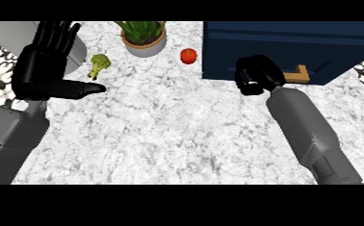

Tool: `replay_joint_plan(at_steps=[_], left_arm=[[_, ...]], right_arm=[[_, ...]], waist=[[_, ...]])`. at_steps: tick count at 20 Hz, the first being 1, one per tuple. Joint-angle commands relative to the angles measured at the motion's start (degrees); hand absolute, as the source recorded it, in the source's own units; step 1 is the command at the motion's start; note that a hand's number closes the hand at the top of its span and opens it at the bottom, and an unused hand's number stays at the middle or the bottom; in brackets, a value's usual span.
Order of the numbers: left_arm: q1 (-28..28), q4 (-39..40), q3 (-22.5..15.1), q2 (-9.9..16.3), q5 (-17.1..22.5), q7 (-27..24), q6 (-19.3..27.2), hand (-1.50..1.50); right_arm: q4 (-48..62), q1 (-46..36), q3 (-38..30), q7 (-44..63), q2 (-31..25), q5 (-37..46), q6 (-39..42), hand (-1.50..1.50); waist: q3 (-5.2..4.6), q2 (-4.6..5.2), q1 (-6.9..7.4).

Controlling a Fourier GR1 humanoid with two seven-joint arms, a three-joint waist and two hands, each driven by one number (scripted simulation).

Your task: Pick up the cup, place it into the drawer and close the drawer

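— Could you see the cup anywhere?

— No. It showed nowhere on the surface [177, 124], so I couldn't tell where it was, which way it pointed or how its long axis ran. The right hand [257, 74] was at the front of the dark blue drawer [284, 42], fingers curled in tight, and whatever might sit under them was hidden.

— So was it holding something?

— I couldn't tell. Only the black fingers showed, bunched together, with a wooden handle [301, 74] just beside them on the drawer's front.

— And the drawer itself?

— Cut off at the top and right edges.

— The other hand?

— The left hand [44, 64] rested at the left edge, fingers straight and apart, thumb out sideways, holding nothing. Near it lay a piece of broccoli [98, 64], with a potted plant [144, 38] and a tomato [188, 56] farther back.
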Motion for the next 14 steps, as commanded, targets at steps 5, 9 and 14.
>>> replay_joint_plan(at_steps=[5, 9, 14], left_arm=[[0.7, -0.1, 0.9, -0.3, 0.6, -0.4, -3.9, -1.50], [3.4, -0.4, -0.2, -1.7, -0.4, -2.5, -4.7, -1.50], [3.2, -0.9, -0.1, -1.2, 0.3, -1.7, -6.5, -1.50]], right_arm=[[15.1, -9.6, -5.6, -2.5, -3.8, -2.0, 2.0, 1.50], [16.5, -10.4, -7.2, -4.2, -5.9, -3.6, 3.2, 1.50], [16.8, -12.2, -9.4, -4.9, -7.7, -6.1, 5.7, 1.50]], waist=[[0.42, 1.73, 1.83], [0.41, 2.00, 2.67], [0.43, 2.29, 3.87]])
